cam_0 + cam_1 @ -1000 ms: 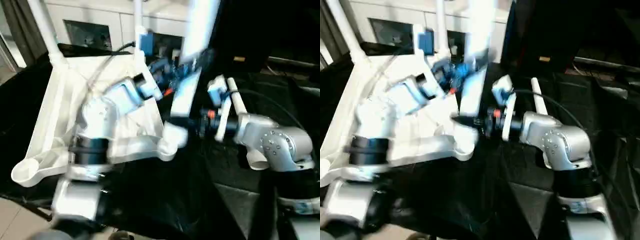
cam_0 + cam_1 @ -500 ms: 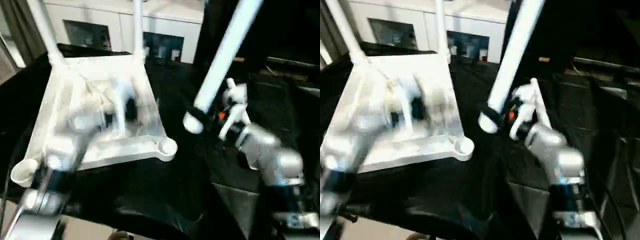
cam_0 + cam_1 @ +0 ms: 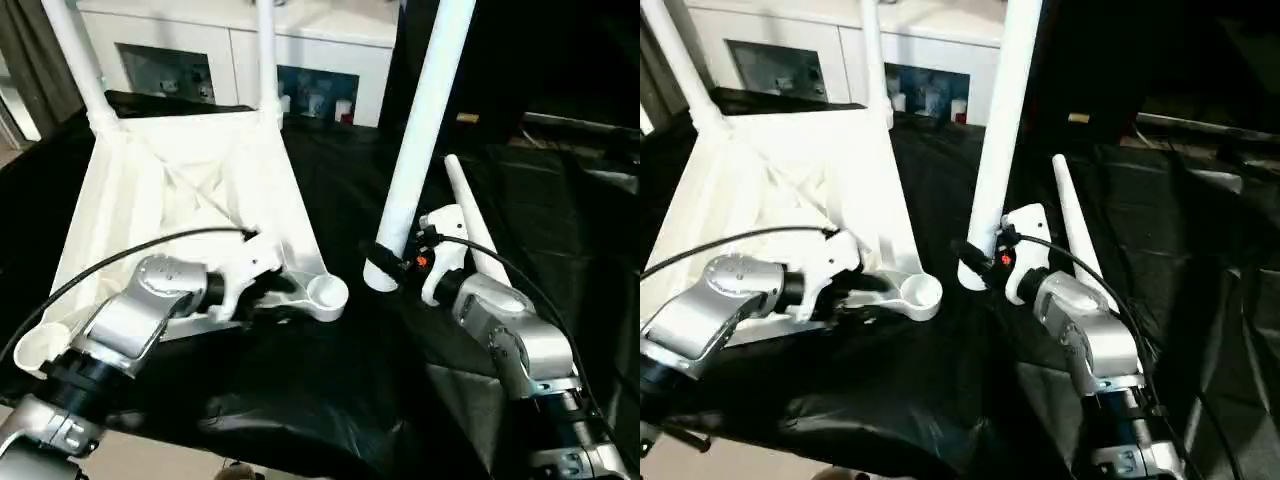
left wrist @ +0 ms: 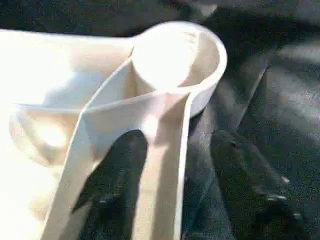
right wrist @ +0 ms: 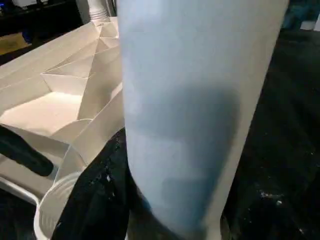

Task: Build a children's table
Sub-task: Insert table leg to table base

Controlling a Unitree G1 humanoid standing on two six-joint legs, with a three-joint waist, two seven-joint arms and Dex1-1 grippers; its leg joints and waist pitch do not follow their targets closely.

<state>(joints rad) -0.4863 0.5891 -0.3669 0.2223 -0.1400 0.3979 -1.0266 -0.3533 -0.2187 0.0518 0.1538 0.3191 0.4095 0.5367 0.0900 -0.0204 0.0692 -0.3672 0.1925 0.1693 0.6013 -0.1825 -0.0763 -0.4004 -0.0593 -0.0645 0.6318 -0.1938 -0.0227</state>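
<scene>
The white tabletop (image 3: 170,190) lies underside up on black cloth. Two legs (image 3: 72,55) (image 3: 266,50) stand in its far corner sockets. Its near right socket (image 3: 326,294) and near left socket (image 3: 38,348) are bare. My left gripper (image 3: 285,290) is open at the near edge beside the right socket (image 4: 175,55). One finger (image 4: 115,185) sits inside the rim wall and the other (image 4: 245,185) outside over the cloth. My right gripper (image 3: 395,262) is shut on a third leg (image 3: 425,130), held nearly upright, its lower end just right of that socket. Another leg (image 3: 468,210) lies on the cloth behind my right wrist.
A white cabinet (image 3: 300,40) with glass doors stands behind the table. Black cloth (image 3: 330,400) covers the work surface in rumpled folds toward the near edge. A black cable (image 3: 120,250) arcs over the tabletop to my left wrist.
My left arm has swung down from over the tabletop to its near edge by the right socket. The right gripper has brought its leg from a slant to nearly upright.
</scene>
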